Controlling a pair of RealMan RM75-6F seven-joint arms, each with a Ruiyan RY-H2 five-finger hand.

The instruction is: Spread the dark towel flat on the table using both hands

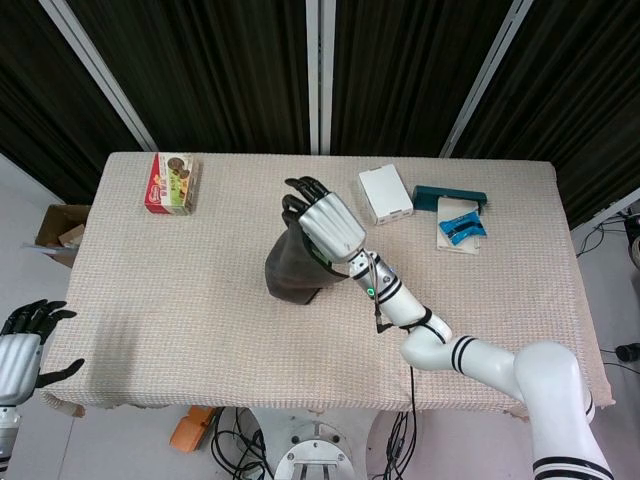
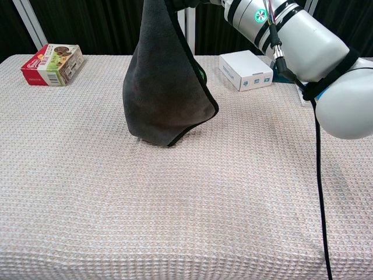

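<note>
While the right hand (image 1: 325, 225) grips it, the dark towel (image 2: 166, 96) hangs below.

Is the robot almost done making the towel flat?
Not yet. Done: the right hand has picked up the dark towel. Now: the towel hangs bunched from that hand, its bottom edge at the table. Left: the left hand waits open off the table's corner; it must take a side, then both spread the towel flat.

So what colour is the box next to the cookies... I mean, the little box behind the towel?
White box, clearest in the chest view.
</note>
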